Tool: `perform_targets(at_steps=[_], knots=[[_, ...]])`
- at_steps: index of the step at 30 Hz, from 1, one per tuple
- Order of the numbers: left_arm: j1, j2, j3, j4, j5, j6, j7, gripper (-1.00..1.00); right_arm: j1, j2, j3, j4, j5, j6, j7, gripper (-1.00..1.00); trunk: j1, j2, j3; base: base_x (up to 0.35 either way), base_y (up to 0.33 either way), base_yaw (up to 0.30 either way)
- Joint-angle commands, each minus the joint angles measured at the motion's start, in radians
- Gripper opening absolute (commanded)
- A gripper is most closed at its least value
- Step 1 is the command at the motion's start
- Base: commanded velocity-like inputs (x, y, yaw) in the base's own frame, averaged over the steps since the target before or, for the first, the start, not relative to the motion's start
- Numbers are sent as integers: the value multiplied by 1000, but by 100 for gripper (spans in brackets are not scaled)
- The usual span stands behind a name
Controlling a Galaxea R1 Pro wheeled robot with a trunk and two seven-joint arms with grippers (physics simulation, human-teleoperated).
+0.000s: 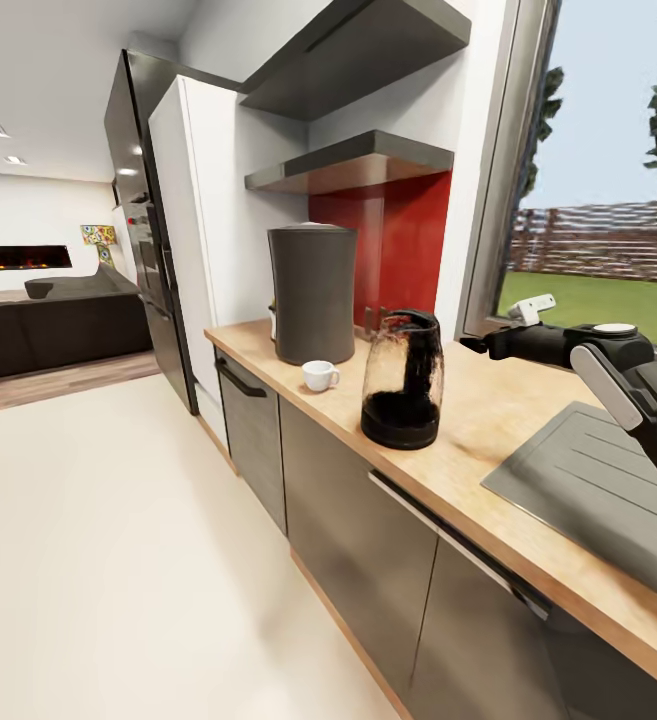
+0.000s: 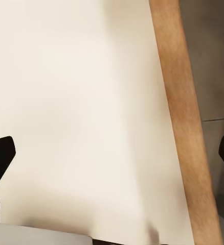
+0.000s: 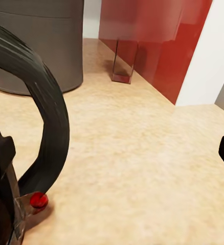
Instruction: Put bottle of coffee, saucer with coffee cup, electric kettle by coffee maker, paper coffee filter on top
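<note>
Done: coffee maker [image 1: 313, 292] and kettle [image 1: 402, 381] stand near each other on the bench [image 1: 488, 420].
Left: cup [image 1: 319, 375] beside the maker lacks a saucer.
Right claw [image 1: 476, 346]: spread wide, empty, just beside the kettle handle.
Left claw [image 2: 112, 158]: open, empty, over floor.

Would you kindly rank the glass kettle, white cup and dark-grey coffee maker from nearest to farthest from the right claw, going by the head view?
1. Rounded clear-glass electric kettle, just beside the right claw.
2. Small white coffee cup, farther along the countertop.
3. Tall dark-grey coffee maker, behind the cup, at the counter's far end.
</note>
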State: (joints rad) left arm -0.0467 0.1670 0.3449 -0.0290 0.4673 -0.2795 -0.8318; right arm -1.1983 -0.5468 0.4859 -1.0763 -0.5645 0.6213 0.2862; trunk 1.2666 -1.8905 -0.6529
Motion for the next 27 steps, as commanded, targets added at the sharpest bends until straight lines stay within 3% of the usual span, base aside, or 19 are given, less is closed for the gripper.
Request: perform_targets(at_steps=[1, 27], knots=[[-1, 0, 8, 1, -8, -6, -3, 100, -1, -1, 2, -1, -2, 3, 1, 100, 0, -1, -1, 18, 4, 0], [-1, 0, 7, 1, -8, -6, -3, 100, -1, -1, 2, -1, -2, 4, 1, 100, 0, -1, -1, 20, 12, 0]])
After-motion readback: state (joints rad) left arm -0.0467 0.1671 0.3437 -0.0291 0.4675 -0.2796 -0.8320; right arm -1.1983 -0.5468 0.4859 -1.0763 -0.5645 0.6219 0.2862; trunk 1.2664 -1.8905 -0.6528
